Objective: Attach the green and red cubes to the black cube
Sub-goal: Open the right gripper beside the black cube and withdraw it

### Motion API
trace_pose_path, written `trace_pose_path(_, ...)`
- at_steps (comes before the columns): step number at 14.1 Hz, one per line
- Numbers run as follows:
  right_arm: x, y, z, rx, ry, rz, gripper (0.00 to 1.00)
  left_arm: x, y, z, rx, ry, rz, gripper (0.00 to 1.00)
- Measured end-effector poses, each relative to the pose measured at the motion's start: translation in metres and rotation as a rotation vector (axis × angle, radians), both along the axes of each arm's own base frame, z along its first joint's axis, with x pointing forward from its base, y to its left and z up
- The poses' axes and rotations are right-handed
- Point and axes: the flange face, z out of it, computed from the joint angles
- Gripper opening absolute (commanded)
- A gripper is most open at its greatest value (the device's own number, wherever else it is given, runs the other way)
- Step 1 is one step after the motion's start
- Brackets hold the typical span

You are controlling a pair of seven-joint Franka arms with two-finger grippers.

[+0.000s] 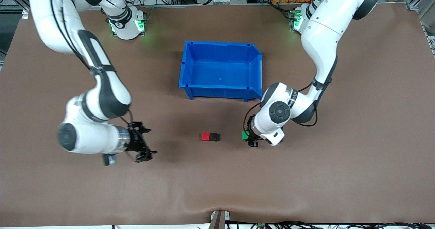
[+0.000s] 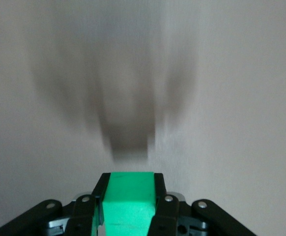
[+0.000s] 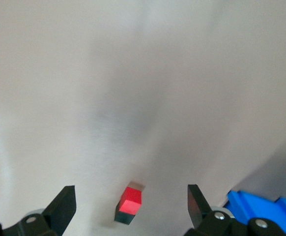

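The red cube (image 1: 205, 136) and the black cube (image 1: 214, 137) sit pressed side by side on the brown table, nearer to the front camera than the blue bin. The black one is on the side toward the left arm's end. My left gripper (image 1: 249, 139) is shut on the green cube (image 1: 245, 135), low over the table, a gap away from the black cube. The left wrist view shows the green cube (image 2: 129, 196) clamped between both fingers (image 2: 158, 192). My right gripper (image 1: 146, 147) stands open with nothing in it, toward the right arm's end from the pair. It looks at the red cube (image 3: 131, 199) and black cube (image 3: 125, 217).
A blue bin (image 1: 221, 88) stands in the middle of the table, farther from the front camera than the cubes. Its corner (image 3: 256, 206) shows in the right wrist view. Bare brown table surrounds the cubes.
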Motion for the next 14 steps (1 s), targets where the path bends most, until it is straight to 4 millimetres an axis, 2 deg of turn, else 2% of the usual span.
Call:
trace_pose_path(1,0.0,-0.017,0.023,-0.001,-0.02,0.05,1.0,-0.001,-0.008,-0.002,-0.003,-0.001,0.004,0.0)
trace_pose_path(4,-0.007,-0.086,0.093,-0.002,-0.095,0.19,1.0,-0.012,-0.033,-0.018,-0.008,0.007,0.005,0.0)
trace_pose_path(6,-0.021,-0.119,0.14,-0.012,-0.133,0.253,1.0,-0.016,-0.044,-0.026,-0.024,-0.016,0.008,0.0)
trace_pose_path(8,-0.044,-0.131,0.184,-0.024,-0.143,0.325,1.0,-0.017,-0.05,-0.031,-0.028,-0.041,0.004,0.0)
trace_pose_path(10,-0.064,-0.128,0.226,-0.061,-0.212,0.447,1.0,-0.02,-0.057,-0.035,-0.022,-0.059,-0.007,0.0)
trace_pose_path(14,-0.102,-0.131,0.287,-0.215,-0.277,0.602,1.0,-0.027,-0.07,-0.04,-0.02,-0.071,-0.013,0.0)
